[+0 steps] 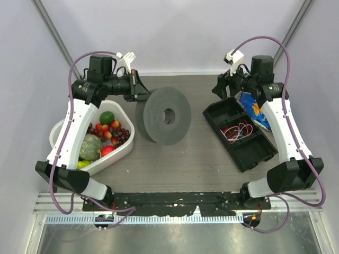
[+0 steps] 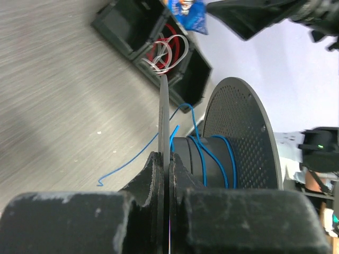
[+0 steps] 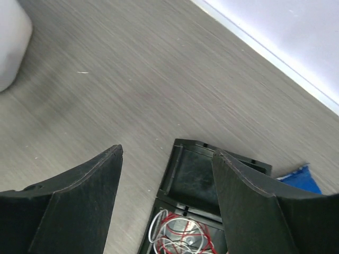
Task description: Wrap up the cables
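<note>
- Jaws of the left gripper are closed on the spool at its near flange, seen edge-on.
- The blue cable makes a few turns round the hub, and its loose end hangs in the air above the desk.
- The black tray behind holds what appear to be red and white wires.

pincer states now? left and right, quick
Left pincer: closed on the thin flange of the spool.
Right pincer: open, holding nothing, above the black tray.

Setting, as I see it from the cameras: a robotics lab test cell. Wood-grain table enclosed by plain white panels on metal struts; left arm and right arm bolted to a black base plate.
</note>
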